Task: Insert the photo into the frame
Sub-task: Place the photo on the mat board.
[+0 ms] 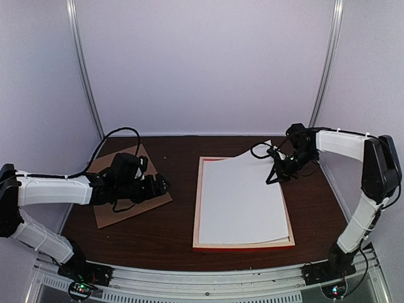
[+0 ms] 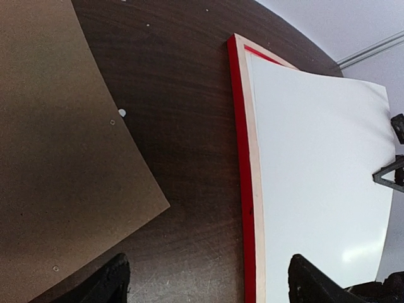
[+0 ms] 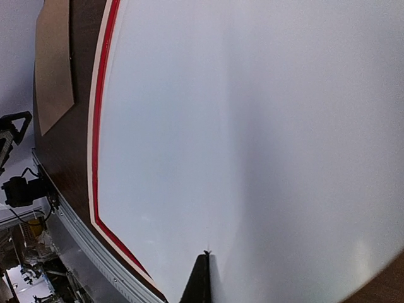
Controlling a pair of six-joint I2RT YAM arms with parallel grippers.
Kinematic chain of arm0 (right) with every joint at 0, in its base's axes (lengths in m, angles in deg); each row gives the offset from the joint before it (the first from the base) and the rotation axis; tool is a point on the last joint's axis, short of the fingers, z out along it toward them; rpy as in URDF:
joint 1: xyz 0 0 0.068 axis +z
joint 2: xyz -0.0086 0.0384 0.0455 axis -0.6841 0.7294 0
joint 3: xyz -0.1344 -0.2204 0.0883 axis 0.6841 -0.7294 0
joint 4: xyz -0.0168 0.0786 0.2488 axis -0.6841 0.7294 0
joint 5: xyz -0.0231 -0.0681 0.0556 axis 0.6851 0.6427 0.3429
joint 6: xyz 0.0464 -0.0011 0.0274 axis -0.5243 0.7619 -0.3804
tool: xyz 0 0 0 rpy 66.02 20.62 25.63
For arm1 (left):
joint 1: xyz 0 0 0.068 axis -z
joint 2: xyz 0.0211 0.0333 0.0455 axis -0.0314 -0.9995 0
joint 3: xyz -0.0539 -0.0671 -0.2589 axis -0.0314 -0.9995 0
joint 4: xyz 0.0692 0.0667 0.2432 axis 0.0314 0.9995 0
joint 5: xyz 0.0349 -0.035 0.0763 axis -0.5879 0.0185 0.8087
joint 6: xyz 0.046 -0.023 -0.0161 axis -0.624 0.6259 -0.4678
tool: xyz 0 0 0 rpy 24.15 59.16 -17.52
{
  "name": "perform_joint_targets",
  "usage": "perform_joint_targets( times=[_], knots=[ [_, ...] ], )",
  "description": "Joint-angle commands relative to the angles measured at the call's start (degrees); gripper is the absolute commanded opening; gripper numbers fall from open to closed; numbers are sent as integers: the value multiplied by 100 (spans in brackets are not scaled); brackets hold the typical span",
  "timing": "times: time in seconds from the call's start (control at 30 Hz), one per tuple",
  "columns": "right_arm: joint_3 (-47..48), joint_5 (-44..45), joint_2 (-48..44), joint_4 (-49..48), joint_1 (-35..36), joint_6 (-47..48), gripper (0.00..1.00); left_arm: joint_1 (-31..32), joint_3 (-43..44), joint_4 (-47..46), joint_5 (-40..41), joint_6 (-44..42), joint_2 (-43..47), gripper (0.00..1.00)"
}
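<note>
The frame (image 1: 197,208) lies flat on the table, pale wood up and its red outer edge (image 2: 240,126) showing. In it lies the photo (image 1: 240,202), only its plain white back visible, with the far right corner curling up. My right gripper (image 1: 273,178) is shut, its tips (image 3: 203,278) pinching the sheet near its far right edge. The paper is held between the jaws. To the frame's left, my left gripper (image 1: 163,186) hovers open over bare table (image 2: 211,284) and holds nothing.
A plain brown backing board (image 1: 113,214) lies at the left of the table, partly under the left arm, and a corner of this board (image 2: 57,158) sits close to the left gripper. White walls enclose the table. A metal rail runs along the near edge.
</note>
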Motion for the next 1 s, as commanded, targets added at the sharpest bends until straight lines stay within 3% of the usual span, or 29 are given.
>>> perform_joint_targets(
  times=[0.0,0.97],
  knots=[
    [309,24,325,181,-25,297,0,29,303,-100,-60,-290,-66,87],
    [929,97,957,130,-14,535,2,30,457,-112,-431,-452,-365,90]
  ],
)
